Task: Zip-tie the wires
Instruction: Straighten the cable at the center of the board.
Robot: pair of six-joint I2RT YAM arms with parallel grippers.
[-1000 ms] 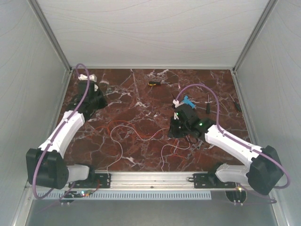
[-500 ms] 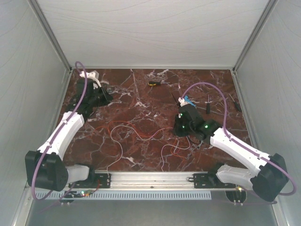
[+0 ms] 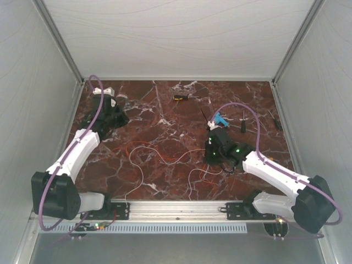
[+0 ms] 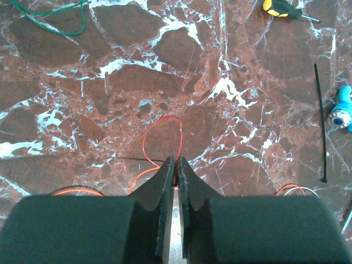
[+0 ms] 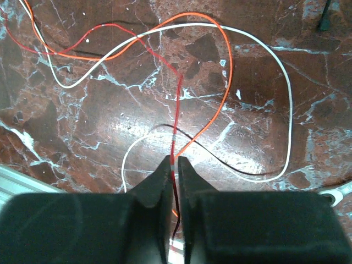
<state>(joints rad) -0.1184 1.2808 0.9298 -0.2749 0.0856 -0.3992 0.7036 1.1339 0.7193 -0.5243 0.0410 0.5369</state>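
The wires (image 3: 159, 157) lie in loose red, orange and white loops mid-table. My left gripper (image 3: 120, 119) is at the back left; in the left wrist view it (image 4: 176, 160) is nearly shut and empty, with a small red wire loop (image 4: 162, 137) on the table beyond. My right gripper (image 3: 212, 157) is at the wires' right end; in the right wrist view it (image 5: 176, 160) is shut on a red wire (image 5: 179, 99), with an orange wire (image 5: 225, 71) and a white wire (image 5: 286, 110) looping just beyond. The black zip tie (image 4: 319, 121) lies straight on the table, far right of my left gripper.
A black-and-yellow tool (image 3: 180, 98) lies at the back centre and also shows in the left wrist view (image 4: 280, 7). A blue object (image 3: 220, 117) sits behind my right gripper. Small screwdrivers (image 3: 242, 122) lie at the back right. A green wire (image 4: 55, 22) curls beyond my left gripper. A metal rail (image 3: 176, 209) runs along the near edge.
My left gripper swung slightly toward the back and came back. My right gripper shifted a little toward the near edge. The wire loops keep about the same layout.
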